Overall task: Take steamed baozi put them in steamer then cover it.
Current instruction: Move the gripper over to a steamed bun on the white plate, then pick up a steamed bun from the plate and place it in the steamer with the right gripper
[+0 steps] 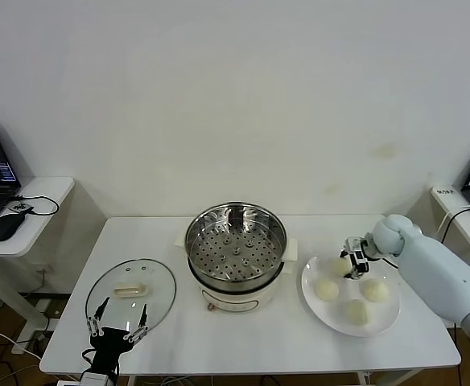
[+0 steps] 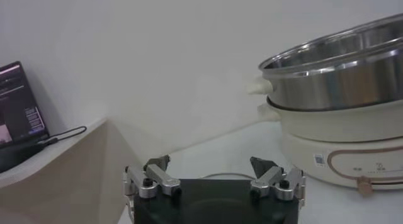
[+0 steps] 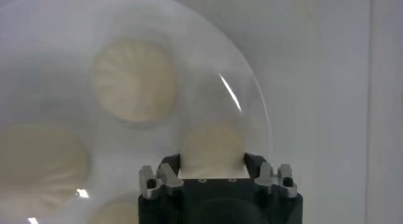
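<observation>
At the lower left of the head view, the left gripper (image 1: 120, 318) hangs over the near edge of the cover (image 1: 130, 293), its fingers spread wide and holding nothing. The cover lies flat on the white table (image 1: 243, 338), with its cream handle (image 1: 131, 290) facing up. In the middle of the frame stands the steamer (image 1: 236, 239) on its white pot base (image 1: 239, 296); the perforated floor is bare. To the right lies a white plate (image 1: 350, 294) with four steamed baozi (image 1: 326, 289) on it. The right gripper (image 1: 352, 261) is down at the far bun (image 3: 212, 148) of the plate. In the right wrist view its fingers (image 3: 168, 165) stand on both sides of this bun, narrowed close against it. The bun rests on the plate.
</observation>
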You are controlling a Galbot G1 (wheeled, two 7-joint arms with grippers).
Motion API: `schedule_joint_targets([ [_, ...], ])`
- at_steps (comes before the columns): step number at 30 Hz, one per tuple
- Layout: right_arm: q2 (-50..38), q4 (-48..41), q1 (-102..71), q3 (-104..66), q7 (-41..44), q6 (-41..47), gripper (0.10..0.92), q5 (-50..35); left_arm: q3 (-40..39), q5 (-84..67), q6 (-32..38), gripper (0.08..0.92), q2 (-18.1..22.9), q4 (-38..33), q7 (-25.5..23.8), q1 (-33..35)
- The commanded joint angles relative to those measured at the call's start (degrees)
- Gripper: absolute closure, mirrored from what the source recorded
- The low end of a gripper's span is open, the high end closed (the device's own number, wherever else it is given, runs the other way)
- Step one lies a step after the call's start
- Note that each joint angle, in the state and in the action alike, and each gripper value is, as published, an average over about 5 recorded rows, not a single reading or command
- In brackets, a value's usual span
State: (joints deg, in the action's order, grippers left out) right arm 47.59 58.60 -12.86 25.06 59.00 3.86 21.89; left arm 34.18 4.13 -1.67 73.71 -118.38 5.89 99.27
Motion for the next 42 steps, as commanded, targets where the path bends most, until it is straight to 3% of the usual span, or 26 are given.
schedule_joint_targets([
  [1, -1.31, 1.84, 1.47, 1.33, 0.63, 0.25, 0.406, -2.12, 0.02, 0.00, 0.00, 0.177, -0.05, -0.11, -0.03, 0.00],
  [10, -9.65, 12.13, 11.85, 9.73, 2.19, 1.67, 0.412, -12.51, -0.17, -0.34, 0.08, 0.177, -0.22, -0.19, -0.13, -0.28],
  [16, -9.97, 15.30, 27.22, 20.54, 2.03, 2.71, 0.406, -21.16, -0.20, -0.85, 0.22, 0.177, -0.55, -0.30, -0.21, -0.48],
  [23, -1.24, 14.00, 42.19, 31.63, 0.55, 2.24, 0.404, -29.84, 0.29, -1.44, 0.44, 0.177, -1.05, -0.27, -0.28, -0.54],
  [30, 9.00, 10.78, 46.41, 37.25, -2.55, -0.13, 0.398, -35.14, 1.34, -2.00, 1.09, 0.177, -1.31, -0.04, -0.51, -0.20],
  [36, 18.50, 6.31, 44.52, 40.00, -4.91, -6.50, 0.397, -33.73, 1.93, -2.20, 1.21, 0.177, -1.51, -0.32, -0.67, 0.01],
  [42, 24.37, 3.21, 43.14, 44.68, -6.15, -14.52, 0.395, -25.50, 2.19, -2.20, 1.33, 0.177, -1.07, -0.48, -0.70, 0.00],
])
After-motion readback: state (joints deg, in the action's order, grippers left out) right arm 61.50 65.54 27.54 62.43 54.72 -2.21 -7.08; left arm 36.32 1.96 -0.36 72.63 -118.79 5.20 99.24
